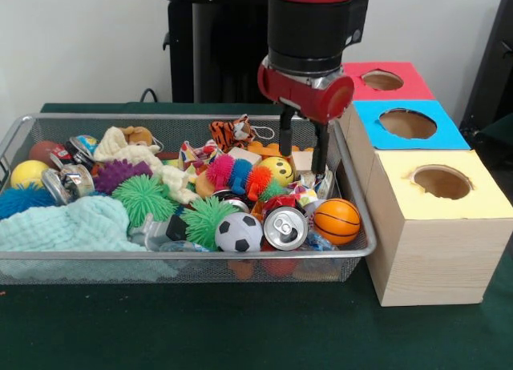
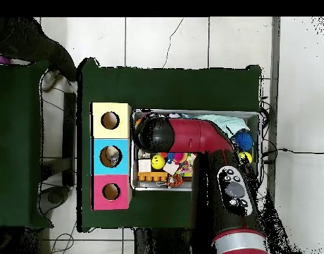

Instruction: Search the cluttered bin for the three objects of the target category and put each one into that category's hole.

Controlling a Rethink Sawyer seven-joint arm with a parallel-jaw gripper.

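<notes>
No words, brands or numbers can be read anywhere in either view. The one sign is a smiley face on the yellow ball [image 1: 279,169] in the bin [image 1: 184,118]
</notes>
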